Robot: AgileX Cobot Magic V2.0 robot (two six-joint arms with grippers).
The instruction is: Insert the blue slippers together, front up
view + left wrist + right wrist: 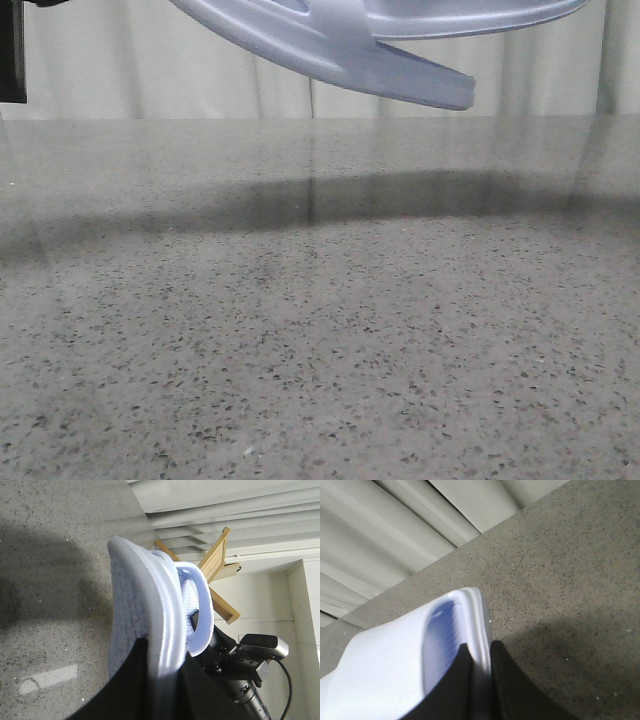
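Observation:
Both pale blue slippers hang in the air over the speckled grey table. In the front view one slipper slants across the top edge, and the other slipper overlaps it from the right. No gripper shows in that view. My left gripper is shut on the edge of one slipper's sole. The second slipper presses against it, strap side inward, with the right arm behind it. My right gripper is shut on the rim of its slipper, whose ridged footbed shows.
A wooden rack stands beyond the table against pale curtains. A white tape mark lies on the table. A dark object sits at the far left edge of the front view.

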